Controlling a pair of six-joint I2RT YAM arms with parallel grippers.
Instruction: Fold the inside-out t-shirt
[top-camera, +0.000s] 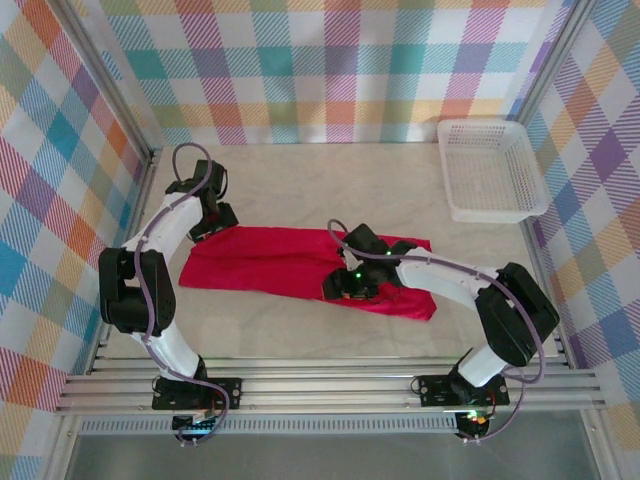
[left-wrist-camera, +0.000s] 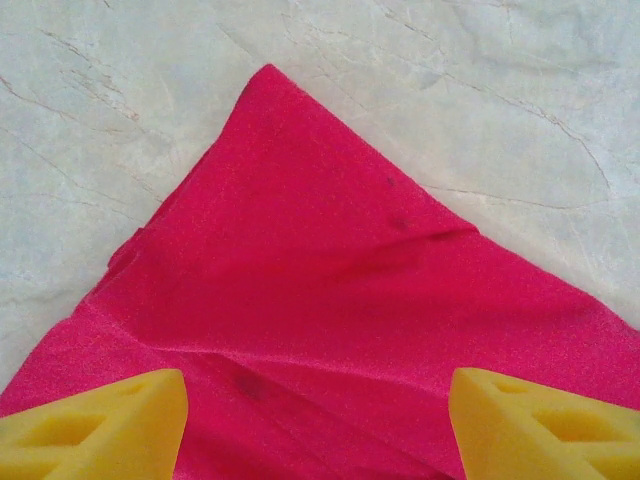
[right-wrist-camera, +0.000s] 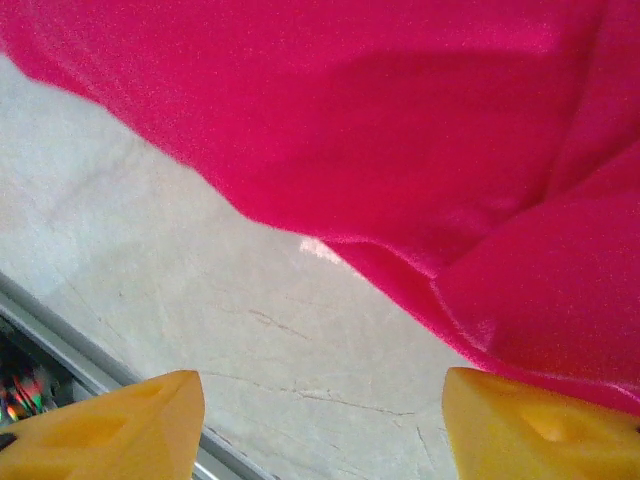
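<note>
A: Where is the shirt?

B: The bright red soft fabric t-shirt (top-camera: 270, 262) lies flat on the pale marbled table top (top-camera: 300, 180), between the two arms and well apart from the white plastic mesh basket (top-camera: 490, 170) at the far right corner.

A: Which way does it run?

B: It is a long band, with its long axis left to right across the table and the right end tilted a little nearer the arm bases. I cannot see a neck tag, so I cannot tell collar end from hem end.

A: And the grippers?

B: The left gripper (top-camera: 212, 222) hangs over the far left corner of the cloth. In its wrist view the yellow wedge-shaped fingertips (left-wrist-camera: 110, 420) stand wide apart with nothing between them. The right gripper (top-camera: 345, 285) is at the near edge around the middle, its jaws also spread and empty, with bare table showing under them.

A: So how should the next fold go?

B: I judge it is a fold across the long axis. Each gripper should pinch through every layer at an edge, not just the top one. Both should lift together and keep the band taut, then lay one end squarely on the other so the edges line up. A one-layer pinch would probably pull the band open.
</note>
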